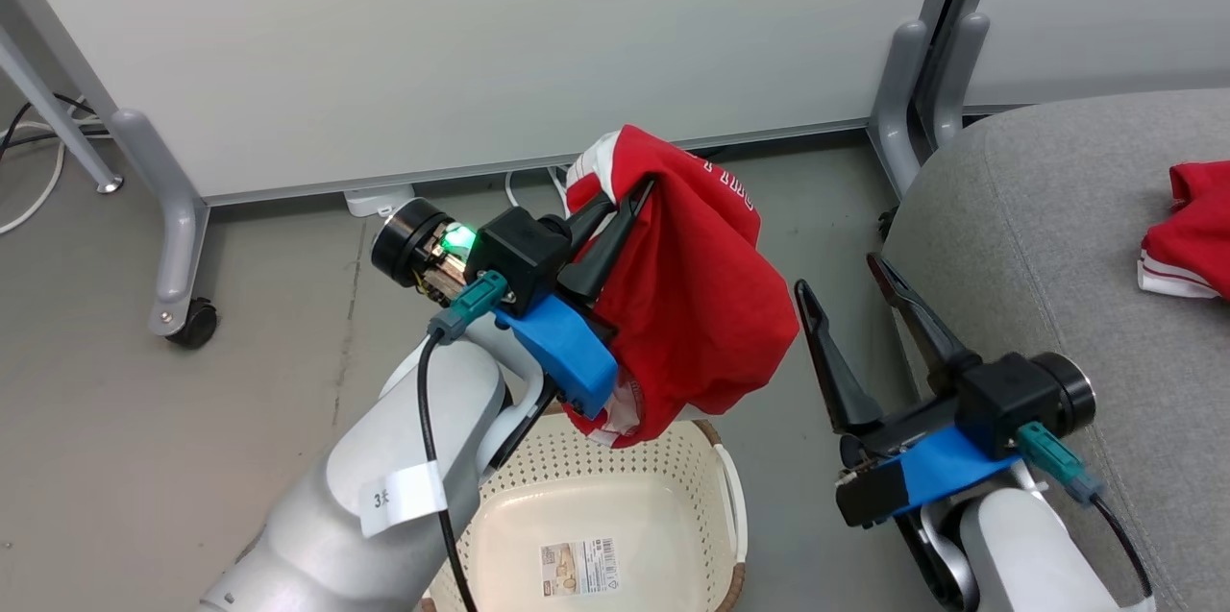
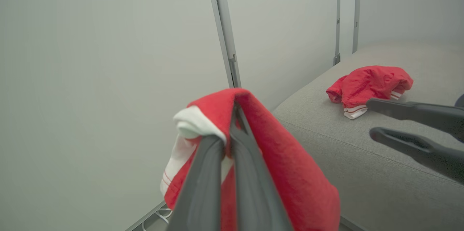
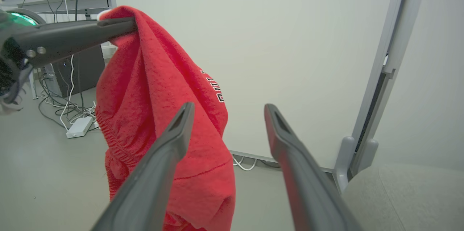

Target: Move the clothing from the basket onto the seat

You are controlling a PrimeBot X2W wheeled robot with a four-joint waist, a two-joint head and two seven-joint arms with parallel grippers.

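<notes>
— Clothing (image 1: 692, 305): where was it?
— I had one red piece pinched tight in my left gripper (image 1: 629, 191), above the basket (image 1: 673, 463) at six o'clock. The other garment (image 1: 1192, 228) lay on the seat (image 1: 1038, 237) at three o'clock.
— Right gripper (image 1: 838, 272)?
— Spread wide, holding nothing, beside the seat.

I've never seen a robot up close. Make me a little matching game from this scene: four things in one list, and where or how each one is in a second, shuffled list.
Things
1. left gripper
2. right gripper
3. basket
4. second red garment

Places or states
A. lying on the grey seat
B. open, gripping nothing
C. standing on the floor
D. shut on the hanging red garment

Pairs: 1-D, 2-B, 3-C, 4-A
</notes>
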